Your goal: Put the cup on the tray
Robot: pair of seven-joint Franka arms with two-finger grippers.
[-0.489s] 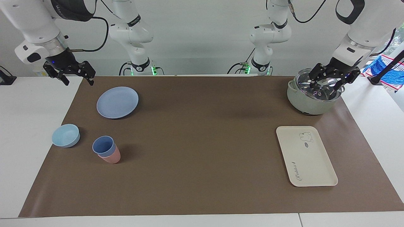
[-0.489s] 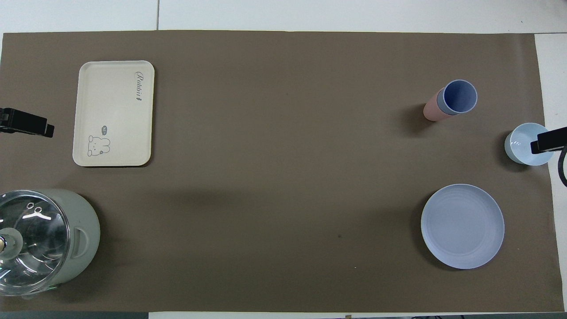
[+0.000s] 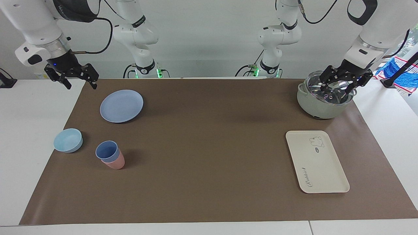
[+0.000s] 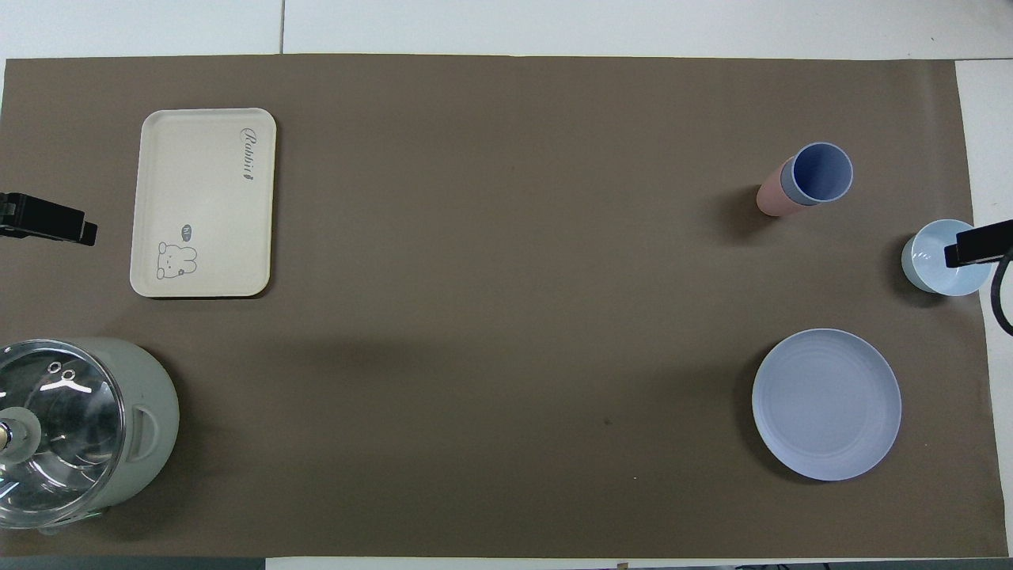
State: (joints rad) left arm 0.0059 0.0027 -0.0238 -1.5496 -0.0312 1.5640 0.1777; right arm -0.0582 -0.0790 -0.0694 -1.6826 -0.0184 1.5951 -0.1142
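You're looking at both arms hanging high at the left and right ends of the table, nothing in either one. The small medium-blue plastic tumbler [image 3: 107,150] is sitting nested in a pink cup of the same shape [image 3: 115,162], mouth up and the pair leaning a little, near the right arm's end of the brown mat, farther from the robots than the round blue plate [image 3: 121,106] and just beside the shallow light-blue bowl [image 3: 68,140]. Your right gripper [image 3: 74,75] is hovering high up close to that bowl, fingers spread apart and empty, so the tumbler is lying forward of it and down. The left gripper [image 3: 343,81] is waiting, fingers apart too, high up by the cream-white tray. The cream-white rectangular plastic tray with the rabbit drawing [image 3: 316,161] is resting bare at the left arm's end, well apart from the tumbler. I'd say the right arm is clearly the nearer one for the pick, and lifting the blue tumbler may be dragging the pink one up with it.
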